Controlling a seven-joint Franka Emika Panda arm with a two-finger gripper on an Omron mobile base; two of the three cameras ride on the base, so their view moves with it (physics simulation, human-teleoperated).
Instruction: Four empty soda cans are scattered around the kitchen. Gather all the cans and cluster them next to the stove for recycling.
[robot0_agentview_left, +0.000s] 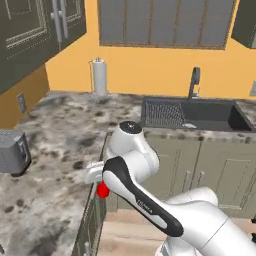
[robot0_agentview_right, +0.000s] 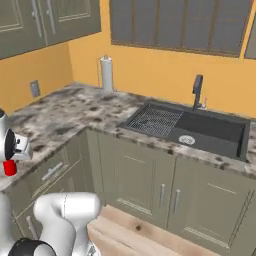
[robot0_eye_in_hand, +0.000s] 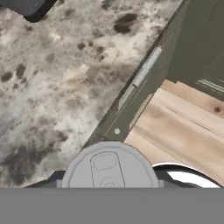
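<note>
Kitchen: orange walls, grey-green cabinets, wood plank floor (robot0_eye_in_hand: 183, 127) below.
Desk: mottled stone counter (robot0_agentview_left: 55, 150) running round a corner; the arm hangs just off its front edge, over the drawer fronts.
Sink: dark basin (robot0_agentview_right: 200, 127) with a tap, well apart from the arm.
Toaster: grey box (robot0_agentview_left: 12, 152) on the desk at the left edge.
Paper towel: upright roll (robot0_agentview_left: 100, 75) against the back wall.
Red soda can: (robot0_agentview_left: 103, 190) carried clear of the desk, silvery top facing the hand camera (robot0_eye_in_hand: 109, 168).
End effector: (robot0_agentview_right: 10, 162) clamped narrowly on the red can.
Progress: one can in hand, judged in transit; no stove or clustered cans visible, so delivery and the other cans are likely left to do.
</note>
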